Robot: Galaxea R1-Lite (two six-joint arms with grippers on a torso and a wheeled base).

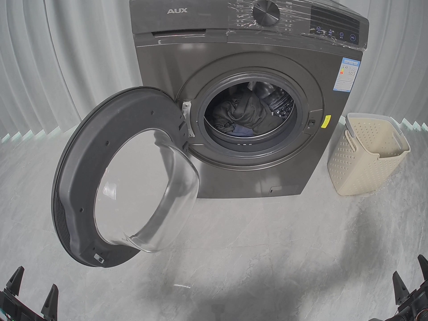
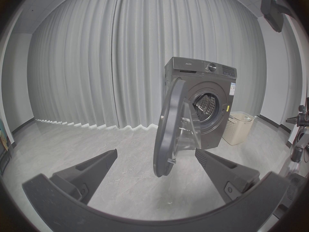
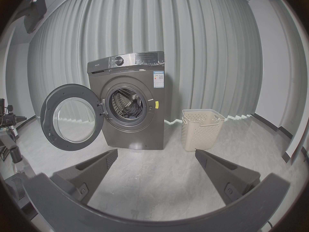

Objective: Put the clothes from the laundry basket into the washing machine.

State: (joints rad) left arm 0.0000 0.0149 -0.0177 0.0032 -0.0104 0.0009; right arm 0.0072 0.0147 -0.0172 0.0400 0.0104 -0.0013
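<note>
Fingers point(image 2: 87, 174) spread empty on left gripper point(image 2: 156, 151) and right gripper point(image 3: 156, 150), well back from the washing machine point(image 1: 178, 59). Dark clothes point(image 1: 243, 112) lie inside it; the laundry basket point(image 1: 352, 166) beside it looks emptied.

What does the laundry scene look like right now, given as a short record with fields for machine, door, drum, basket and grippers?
machine: washing machine, front-loading, on the floor facing the robot
door: door swung wide open to the robot's left
drum: dark clothes lying inside
basket: laundry basket upright on the floor, to the right of the machine; no clothes visible in it
left gripper: left gripper open, holding nothing, low and away from the machine
right gripper: right gripper open, holding nothing, low and away from the basket
</note>
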